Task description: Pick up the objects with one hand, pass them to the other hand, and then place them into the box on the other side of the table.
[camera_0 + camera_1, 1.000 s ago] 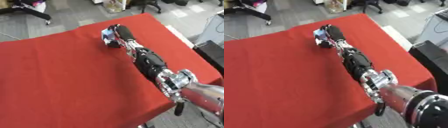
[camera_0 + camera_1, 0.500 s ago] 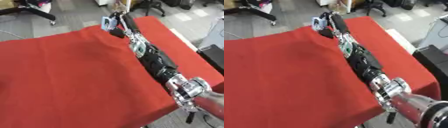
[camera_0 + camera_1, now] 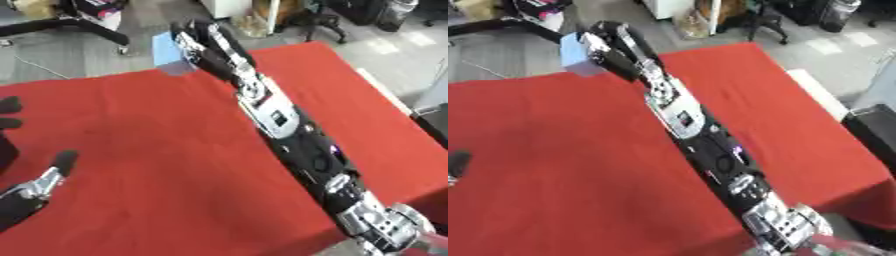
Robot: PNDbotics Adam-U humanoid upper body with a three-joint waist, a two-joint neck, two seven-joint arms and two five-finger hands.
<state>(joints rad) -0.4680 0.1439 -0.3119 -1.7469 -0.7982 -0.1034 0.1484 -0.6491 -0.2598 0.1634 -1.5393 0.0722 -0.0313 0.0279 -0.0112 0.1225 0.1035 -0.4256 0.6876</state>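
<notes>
1. Block point(image 3: 579, 54), pale blue and boxy, sits in the right hand point(image 3: 619, 47) above the far edge of the red table point(image 3: 131, 150), held up off the cloth.
2. Right arm point(image 3: 289, 135) stretches long across the table from the near right corner toward the far middle; its fingers curl around the block, which sticks out on the hand's left side.
3. Left hand point(image 3: 31, 190) shows at the near left edge, well apart from the block; I cannot tell how its fingers stand.
4. Handover, in my judgement, needs the block carried back and leftward toward that hand. No box shows.
</notes>
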